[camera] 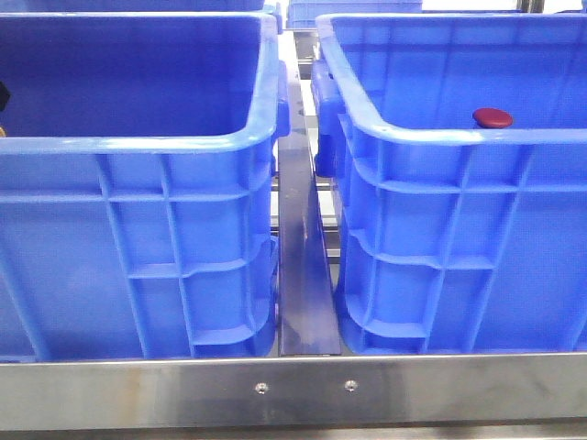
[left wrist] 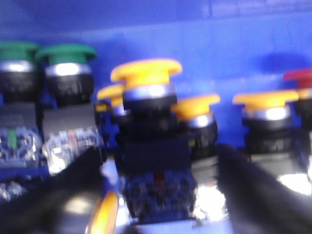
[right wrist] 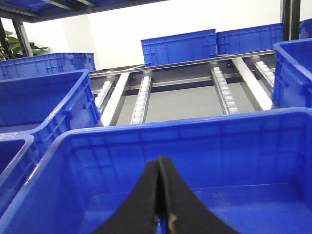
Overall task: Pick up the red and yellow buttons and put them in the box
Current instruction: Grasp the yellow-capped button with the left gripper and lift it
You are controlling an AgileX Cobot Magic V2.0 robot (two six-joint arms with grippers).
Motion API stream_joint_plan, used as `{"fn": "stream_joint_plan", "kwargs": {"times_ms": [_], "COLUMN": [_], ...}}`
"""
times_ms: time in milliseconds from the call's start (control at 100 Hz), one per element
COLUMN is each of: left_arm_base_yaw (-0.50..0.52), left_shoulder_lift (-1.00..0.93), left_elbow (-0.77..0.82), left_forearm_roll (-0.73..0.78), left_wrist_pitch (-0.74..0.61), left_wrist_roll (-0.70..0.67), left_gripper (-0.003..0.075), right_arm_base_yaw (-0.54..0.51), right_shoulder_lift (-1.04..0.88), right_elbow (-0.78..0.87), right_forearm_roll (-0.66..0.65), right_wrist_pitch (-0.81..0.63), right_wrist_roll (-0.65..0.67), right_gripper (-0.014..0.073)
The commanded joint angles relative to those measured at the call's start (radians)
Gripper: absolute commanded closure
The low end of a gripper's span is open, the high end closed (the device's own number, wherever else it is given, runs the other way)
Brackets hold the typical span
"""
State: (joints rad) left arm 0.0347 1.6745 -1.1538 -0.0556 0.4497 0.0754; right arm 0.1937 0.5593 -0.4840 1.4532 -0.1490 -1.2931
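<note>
Left gripper [left wrist: 158, 195], jaws spread, straddles a yellow button [left wrist: 146, 73] for pickup. Right gripper [right wrist: 161, 214], clenched empty, waits over the box [right wrist: 195, 129]; a red button [camera: 492, 116] lies in the right-hand crate of the front view.

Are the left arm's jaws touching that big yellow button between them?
Apart. The left wrist view shows other button parts between each dark finger and the yellow button, which stands centred in the open gap.

Steel roller rack [camera: 303, 390] bearing two blue crates [camera: 138, 247] [camera: 459, 247] side by side.
</note>
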Motion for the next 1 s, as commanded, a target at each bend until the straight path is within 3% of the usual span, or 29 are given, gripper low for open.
{"fn": "stream_joint_plan", "kwargs": {"times_ms": [0,170,310,810,990], "left_arm_base_yaw": [0.002,0.002,0.002,0.000,-0.069], "left_shoulder_lift": [-0.035,-0.035,-0.043,-0.365,-0.536], "left_elbow": [-0.032,-0.032,-0.032,-0.008,0.040], "left_forearm_roll": [-0.003,-0.003,-0.003,-0.052,-0.054], "left_wrist_pitch": [-0.060,-0.060,-0.060,0.086,0.126], "left_wrist_roll": [-0.011,-0.011,-0.011,-0.011,-0.011], "left_gripper": [0.0422,0.0584,0.0664,0.0677,0.0677], "right_arm_base_yaw": [-0.007,-0.007,-0.007,-0.007,-0.007], "right_shoulder_lift": [-0.002,-0.002,-0.002,-0.002,-0.002], "right_elbow": [-0.026,-0.026,-0.026,-0.026,-0.026], "right_forearm_roll": [-0.012,-0.012,-0.012,-0.012,-0.012], "right_wrist_pitch": [0.000,0.000,0.000,0.000,0.000], "right_wrist_roll": [-0.006,-0.006,-0.006,-0.006,-0.006], "right_gripper": [0.0680,0.0680,0.0680,0.0680,0.0680]}}
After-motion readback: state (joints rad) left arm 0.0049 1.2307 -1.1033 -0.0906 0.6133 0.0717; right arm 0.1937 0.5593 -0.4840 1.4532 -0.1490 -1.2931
